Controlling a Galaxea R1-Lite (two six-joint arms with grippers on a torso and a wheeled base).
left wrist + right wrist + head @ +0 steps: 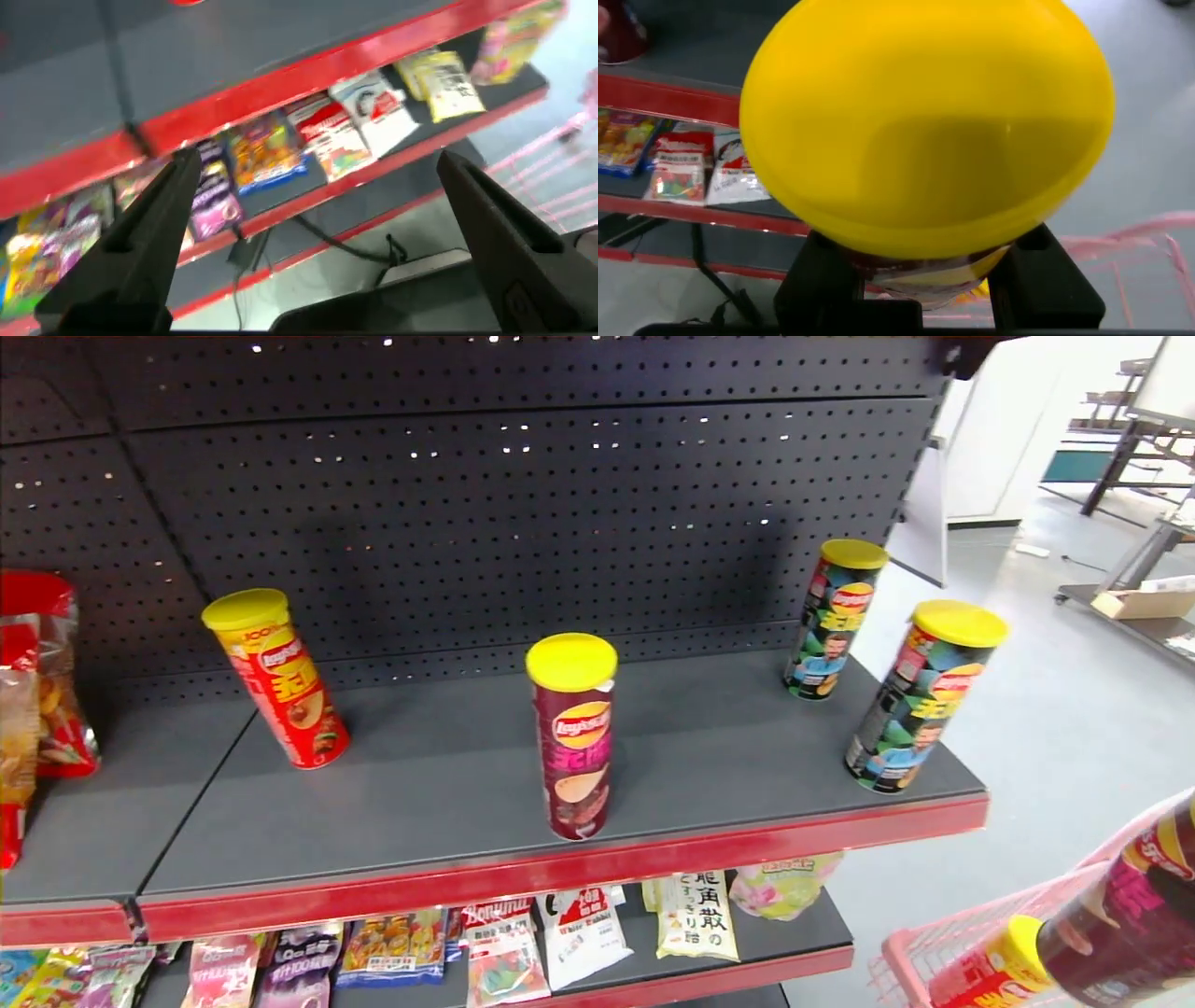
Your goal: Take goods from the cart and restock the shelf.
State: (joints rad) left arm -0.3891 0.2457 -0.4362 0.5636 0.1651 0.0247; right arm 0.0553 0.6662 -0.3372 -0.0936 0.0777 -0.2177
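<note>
While the right tool (pixel 929 280) clasps a can (pixel 924 121) by the cart (pixel 901 957), left tool (pixel 318 163) released, carrying it left onto the shelf (pixel 448 756) seems next.

Upright on the grey shelf (pixel 448 775) stand a red can (pixel 280 681), a maroon can (pixel 573 747) and two dark cans (pixel 834 621) (pixel 920 700), all yellow-lidded. A second maroon can (pixel 1134 915) tilts above the pink cart (pixel 920 952).

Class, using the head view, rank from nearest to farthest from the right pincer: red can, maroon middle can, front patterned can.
1. Front patterned can, far right.
2. Maroon middle can, centre front.
3. Red can, left, farther back.
</note>
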